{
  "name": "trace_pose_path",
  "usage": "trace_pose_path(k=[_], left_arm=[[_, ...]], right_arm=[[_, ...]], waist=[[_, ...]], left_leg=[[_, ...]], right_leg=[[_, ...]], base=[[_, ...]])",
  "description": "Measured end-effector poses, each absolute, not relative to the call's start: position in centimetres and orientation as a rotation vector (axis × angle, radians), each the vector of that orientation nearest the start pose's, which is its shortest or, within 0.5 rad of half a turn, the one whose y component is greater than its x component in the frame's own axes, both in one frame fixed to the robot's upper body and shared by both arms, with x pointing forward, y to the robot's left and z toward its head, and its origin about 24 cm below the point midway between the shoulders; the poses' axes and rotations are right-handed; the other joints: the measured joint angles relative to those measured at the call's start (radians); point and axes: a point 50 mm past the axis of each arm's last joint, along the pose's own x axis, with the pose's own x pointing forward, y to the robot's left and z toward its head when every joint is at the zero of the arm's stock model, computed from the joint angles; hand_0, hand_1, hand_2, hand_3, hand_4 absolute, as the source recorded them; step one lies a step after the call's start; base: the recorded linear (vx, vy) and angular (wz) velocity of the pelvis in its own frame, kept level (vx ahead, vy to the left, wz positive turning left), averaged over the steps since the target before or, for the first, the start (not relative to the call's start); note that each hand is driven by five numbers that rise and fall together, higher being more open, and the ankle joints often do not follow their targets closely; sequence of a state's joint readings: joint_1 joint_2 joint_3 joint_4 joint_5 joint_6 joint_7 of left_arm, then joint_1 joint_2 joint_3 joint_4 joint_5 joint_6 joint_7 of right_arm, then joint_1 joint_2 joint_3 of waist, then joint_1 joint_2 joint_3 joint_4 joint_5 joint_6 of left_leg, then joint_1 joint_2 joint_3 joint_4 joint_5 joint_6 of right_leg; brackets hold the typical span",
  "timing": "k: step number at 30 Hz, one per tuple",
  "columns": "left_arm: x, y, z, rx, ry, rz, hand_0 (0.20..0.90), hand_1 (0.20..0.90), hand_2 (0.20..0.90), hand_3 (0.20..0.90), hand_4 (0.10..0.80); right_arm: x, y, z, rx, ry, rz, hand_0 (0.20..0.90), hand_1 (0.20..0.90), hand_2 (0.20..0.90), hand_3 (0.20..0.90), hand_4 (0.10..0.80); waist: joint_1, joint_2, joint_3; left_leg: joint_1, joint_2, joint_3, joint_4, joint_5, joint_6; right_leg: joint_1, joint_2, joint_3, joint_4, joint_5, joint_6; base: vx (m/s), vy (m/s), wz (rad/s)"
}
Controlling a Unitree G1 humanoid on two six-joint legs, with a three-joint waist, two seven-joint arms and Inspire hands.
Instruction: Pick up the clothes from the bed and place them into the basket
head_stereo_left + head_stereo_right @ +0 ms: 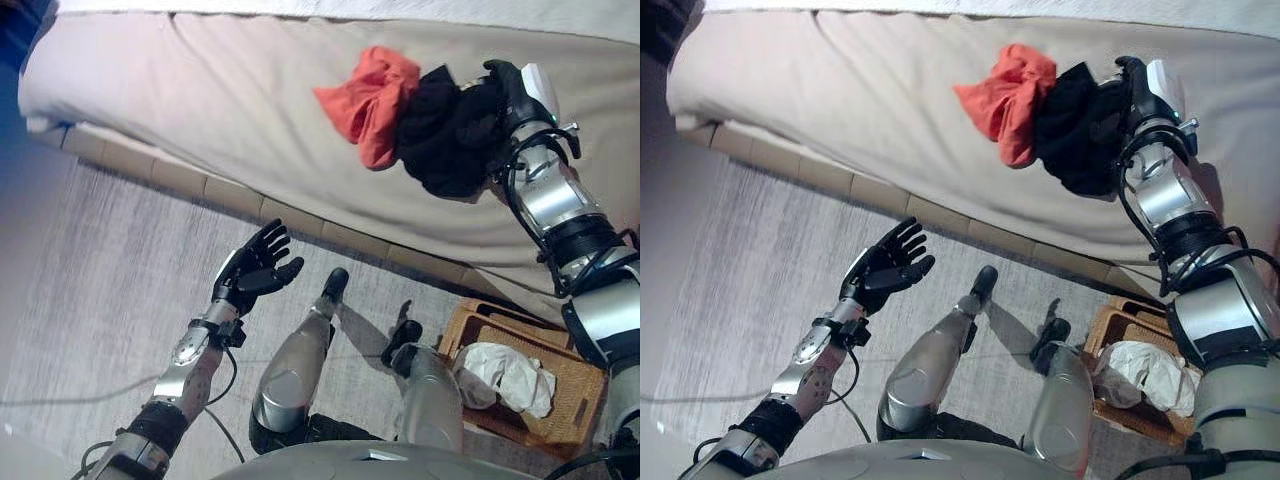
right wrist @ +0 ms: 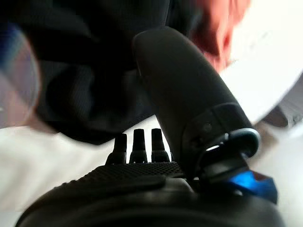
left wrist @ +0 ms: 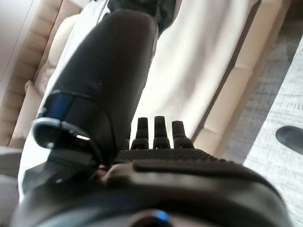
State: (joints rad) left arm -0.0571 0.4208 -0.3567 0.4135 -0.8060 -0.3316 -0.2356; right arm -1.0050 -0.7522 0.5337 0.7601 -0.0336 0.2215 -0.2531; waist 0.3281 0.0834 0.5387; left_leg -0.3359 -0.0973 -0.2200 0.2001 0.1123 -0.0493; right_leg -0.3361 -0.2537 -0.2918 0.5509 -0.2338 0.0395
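Note:
A red cloth (image 1: 370, 100) and a black cloth (image 1: 445, 135) lie bunched together on the beige bed (image 1: 200, 90). My right hand (image 1: 512, 88) is at the black cloth's right side and touches it. In the right wrist view its thumb (image 2: 184, 94) and fingers stand straight, with the black cloth (image 2: 80, 71) just past them and the red cloth (image 2: 220, 28) beyond. My left hand (image 1: 250, 270) is open and empty, held over the floor in front of the bed. A wicker basket (image 1: 580, 385) stands on the floor at the lower right.
A white cloth (image 1: 510, 375) lies in the basket. The bed's beige padded frame (image 1: 230, 195) runs along its front edge. A grey carpet (image 1: 100, 290) covers the floor in front of the bed.

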Motion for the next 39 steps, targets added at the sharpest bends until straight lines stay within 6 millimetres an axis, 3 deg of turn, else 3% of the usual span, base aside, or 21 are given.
trace_pose_path(k=[8,14,15,16,17,24,32,39], left_arm=[[24.1,18.0,0.1,-0.357,0.072,-0.293,0.900,0.900,0.900,0.900,0.800],[23.7,18.1,0.8,-0.421,0.045,-0.282,0.900,0.900,0.900,0.900,0.800],[23.6,18.2,1.0,-0.432,0.040,-0.277,0.900,0.900,0.900,0.900,0.800],[23.6,18.2,1.1,-0.438,0.035,-0.275,0.900,0.900,0.900,0.900,0.800],[23.6,18.1,1.2,-0.440,0.031,-0.274,0.900,0.900,0.900,0.900,0.800],[23.6,18.2,2.0,-0.429,0.011,-0.288,0.900,0.900,0.900,0.900,0.800],[23.6,18.5,2.1,-0.416,0.008,-0.289,0.900,0.900,0.900,0.900,0.800],[23.7,18.5,2.0,-0.413,0.012,-0.285,0.900,0.900,0.900,0.900,0.800]], right_arm=[[40.0,-27.1,23.1,-1.078,0.031,-0.416,0.900,0.900,0.900,0.900,0.800],[40.2,-27.8,24.8,-1.259,0.135,-0.417,0.900,0.900,0.900,0.900,0.800],[40.3,-27.8,25.3,-1.261,0.154,-0.417,0.808,0.808,0.808,0.793,0.693],[40.3,-27.9,25.7,-1.263,0.171,-0.418,0.352,0.352,0.352,0.260,0.160],[40.3,-28.1,26.0,-1.261,0.183,-0.424,0.300,0.300,0.300,0.200,0.100],[40.0,-29.2,26.7,-1.198,0.197,-0.467,0.300,0.300,0.300,0.200,0.100],[39.8,-29.7,23.6,-1.067,0.181,-0.460,0.300,0.300,0.300,0.200,0.100],[39.6,-30.0,23.1,-0.981,0.132,-0.462,0.300,0.300,0.300,0.200,0.100]], waist=[[0.003,-0.001,0.005],[0.003,0.003,0.007],[0.003,0.003,0.007],[0.003,0.003,0.007],[0.003,0.003,0.007],[0.011,0.003,0.007],[-0.002,0.003,0.007],[-0.031,0.001,0.008]], left_leg=[[-0.220,-0.017,-0.016,0.152,-0.026,0.004],[-0.315,-0.022,-0.016,0.203,-0.032,-0.003],[-0.326,-0.022,-0.018,0.208,-0.032,-0.004],[-0.335,-0.022,-0.021,0.212,-0.032,-0.004],[-0.340,-0.022,-0.024,0.213,-0.032,-0.004],[-0.353,-0.018,-0.024,0.221,-0.032,-0.004],[-0.252,-0.011,0.011,0.229,-0.038,0.009],[-0.077,0.010,0.052,0.192,-0.062,0.021]], right_leg=[[-0.197,-0.015,-0.005,0.129,-0.024,-0.019],[-0.299,-0.023,0.008,0.201,-0.033,-0.023],[-0.311,-0.023,0.007,0.206,-0.033,-0.023],[-0.320,-0.023,0.007,0.207,-0.033,-0.023],[-0.326,-0.021,0.007,0.209,-0.033,-0.023],[-0.337,-0.013,0.014,0.209,-0.033,-0.023],[-0.233,-0.006,0.036,0.178,-0.022,-0.038],[-0.061,0.018,0.065,0.093,-0.006,-0.029]], base=[[-0.032,0.029,0.09],[-0.040,0.007,0.02],[-0.049,-0.037,0.04],[-0.055,-0.048,0.05],[-0.055,-0.055,0.05],[-0.024,-0.021,0.00],[-0.034,0.012,-0.13],[0.013,0.023,-0.19]])
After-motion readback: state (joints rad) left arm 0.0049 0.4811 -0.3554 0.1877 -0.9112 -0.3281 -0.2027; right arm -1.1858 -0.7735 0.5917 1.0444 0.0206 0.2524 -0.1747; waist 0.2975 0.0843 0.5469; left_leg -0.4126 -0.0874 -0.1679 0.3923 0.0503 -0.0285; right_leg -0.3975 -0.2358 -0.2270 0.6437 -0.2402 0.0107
